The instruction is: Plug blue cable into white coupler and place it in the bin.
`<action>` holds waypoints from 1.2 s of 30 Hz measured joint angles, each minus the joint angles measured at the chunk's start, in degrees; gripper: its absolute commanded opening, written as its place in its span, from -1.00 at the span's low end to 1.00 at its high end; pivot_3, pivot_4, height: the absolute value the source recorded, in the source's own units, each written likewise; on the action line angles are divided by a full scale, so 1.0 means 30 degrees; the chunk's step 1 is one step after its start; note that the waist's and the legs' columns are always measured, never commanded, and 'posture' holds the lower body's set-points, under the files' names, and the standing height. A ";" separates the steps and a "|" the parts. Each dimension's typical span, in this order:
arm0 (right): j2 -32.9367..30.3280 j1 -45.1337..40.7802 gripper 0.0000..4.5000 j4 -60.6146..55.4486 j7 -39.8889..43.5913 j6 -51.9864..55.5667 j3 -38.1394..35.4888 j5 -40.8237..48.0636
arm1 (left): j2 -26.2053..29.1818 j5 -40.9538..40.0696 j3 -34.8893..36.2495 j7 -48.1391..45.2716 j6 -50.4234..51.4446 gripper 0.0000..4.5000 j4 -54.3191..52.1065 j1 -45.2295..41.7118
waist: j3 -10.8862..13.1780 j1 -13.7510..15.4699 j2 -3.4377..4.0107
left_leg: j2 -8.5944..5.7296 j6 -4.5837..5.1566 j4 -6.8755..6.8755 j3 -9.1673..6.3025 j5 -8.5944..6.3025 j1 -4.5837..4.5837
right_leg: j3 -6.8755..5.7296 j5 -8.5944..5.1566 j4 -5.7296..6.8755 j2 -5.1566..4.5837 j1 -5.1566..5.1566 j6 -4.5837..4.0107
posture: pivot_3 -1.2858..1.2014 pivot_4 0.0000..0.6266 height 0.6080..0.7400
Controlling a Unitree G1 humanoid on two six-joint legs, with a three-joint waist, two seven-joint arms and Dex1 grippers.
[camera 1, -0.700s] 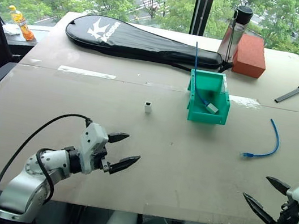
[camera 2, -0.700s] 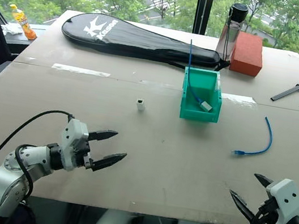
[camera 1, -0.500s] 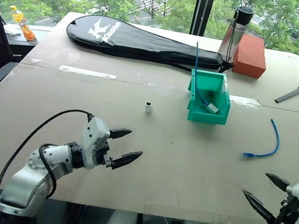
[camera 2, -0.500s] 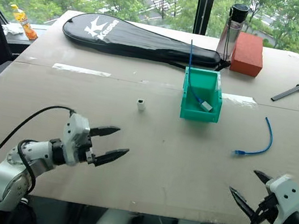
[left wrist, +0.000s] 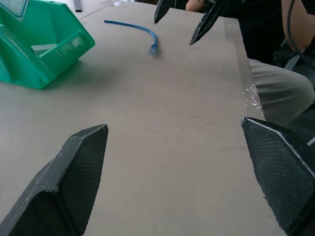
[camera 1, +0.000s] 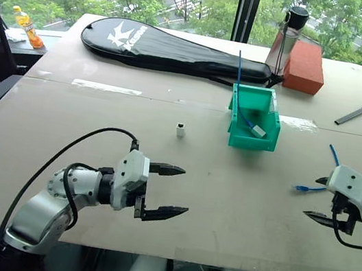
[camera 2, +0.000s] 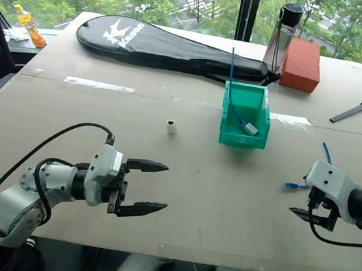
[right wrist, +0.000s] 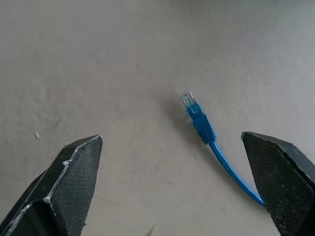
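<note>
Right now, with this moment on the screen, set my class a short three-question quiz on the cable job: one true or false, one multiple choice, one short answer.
1. True or false: the right pincer grips the blue cable.
2. Where is the white coupler? A) in the bin B) standing alone on the table C) in the left pincer
3. What already lies in the bin?

Key: 1. False: open, above the plug end. 2. B. 3. Another blue cord with a greyish-white block.
</note>
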 measured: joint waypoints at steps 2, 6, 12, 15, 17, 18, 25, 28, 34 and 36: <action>0.0644 -0.2631 1.00 0.1859 0.1206 -0.0630 0.1893 -0.1200 | -0.0004 0.0165 -0.0166 -0.0076 -0.0330 0.97 0.0016 -0.0013 | 0.0014 -0.0039 0.0002 | 0.0007 -0.0001 -0.0004 0.0000 0.0000 0.0006 | 0.0004 0.0001 0.0005 0.0020 -0.0004 -0.0002 | 0.03 -0.52 1.00; 0.2126 -0.5521 1.00 0.4728 0.2552 -0.1886 0.4115 -0.2851 | -0.0054 0.0404 -0.0481 -0.0024 -0.0590 0.97 0.0006 0.0097 | 0.0031 -0.0004 0.0020 | 0.0011 -0.0003 -0.0007 0.0003 0.0002 -0.0008 | 0.0009 0.0004 0.0011 0.0029 -0.0017 -0.0008 | 0.03 -0.52 1.00; 0.3515 -0.7972 -0.02 0.8075 0.4182 -0.3992 0.6163 -0.4857 | -0.0001 0.0377 -0.0425 0.0320 -0.0420 1.00 -0.0187 0.0290 | 0.0036 0.0041 0.0026 | -0.0002 -0.0003 0.0003 0.0008 0.0002 -0.0017 | 0.0014 0.0006 0.0001 0.0011 -0.0005 -0.0009 | 0.03 -0.52 1.00; 0.3601 -0.8280 -0.67 0.8922 0.4714 -0.5216 0.6416 -0.5484 | 0.0079 0.0376 -0.0399 0.0557 -0.0331 1.00 -0.0673 0.0361 | 0.0030 0.0041 0.0016 | -0.0004 0.0003 0.0032 0.0007 -0.0001 0.0044 | 0.0007 0.0007 -0.0001 -0.0007 0.0067 -0.0005 | 0.03 -0.52 1.00; 0.3601 -0.8293 -0.95 0.9085 0.4797 -0.5484 0.6432 -0.5756 | 0.0112 0.0376 -0.0378 0.0621 -0.0270 1.00 -0.0714 0.0458 | 0.0027 0.0054 0.0012 | -0.0005 0.0006 0.0051 0.0000 0.0001 0.0057 | 0.0003 0.0008 0.0002 -0.0009 0.0083 0.0000 | 0.03 -0.52 1.00; 0.3603 -0.8322 -0.95 0.9175 0.4848 -0.5561 0.6431 -0.5923 | 0.0111 0.0376 -0.0379 0.0688 -0.0238 1.00 -0.0715 0.0465 | 0.0027 0.0071 0.0011 | -0.0005 0.0006 0.0059 -0.0010 0.0002 0.0071 | -0.0003 0.0008 0.0007 -0.0011 0.0098 0.0000 | 0.03 -0.52 1.00; 0.4040 -0.8339 -0.95 0.7209 0.5654 -0.2932 0.6220 -0.5600 | 0.0099 0.0382 -0.0393 0.1021 -0.0207 1.00 -0.0715 0.0442 | 0.0035 0.0003 0.0025 | 0.0003 -0.0003 0.0019 -0.0029 0.0003 0.0041 | -0.0015 0.0016 0.0015 -0.0006 0.0054 -0.0019 | 0.03 -0.52 1.00; 0.5506 -0.8578 -0.95 0.4387 0.5710 -0.0092 0.6311 -0.5091 | 0.0110 0.0382 -0.0238 0.1076 -0.0216 1.00 -0.0696 0.0592 | 0.0051 -0.0132 0.0051 | 0.0031 -0.0007 -0.0012 -0.0027 0.0001 0.0034 | 0.0003 0.0015 0.0016 -0.0015 0.0021 -0.0024 | 0.03 -0.52 1.00; 0.9598 -1.0168 -0.95 0.0805 0.4155 0.3439 0.8791 -0.5760 | 0.0164 0.0488 0.0332 0.0970 -0.0601 1.00 0.0055 0.1030 | 0.0065 -0.0096 0.0075 | 0.0020 -0.0012 -0.0017 -0.0051 0.0002 -0.0002 | -0.0048 0.0014 0.0032 0.0002 -0.0011 -0.0027 | 0.03 -0.52 1.00; 1.1337 -1.0824 -0.95 0.2138 0.3116 0.3195 1.0000 -0.6631 | 0.0187 0.0660 0.0420 0.0919 -0.0843 1.00 0.0499 0.1220 | 0.0068 -0.0046 0.0077 | -0.0004 -0.0011 0.0000 -0.0036 0.0003 -0.0013 | -0.0037 0.0015 0.0032 -0.0014 -0.0015 -0.0024 | 0.03 -0.52 1.00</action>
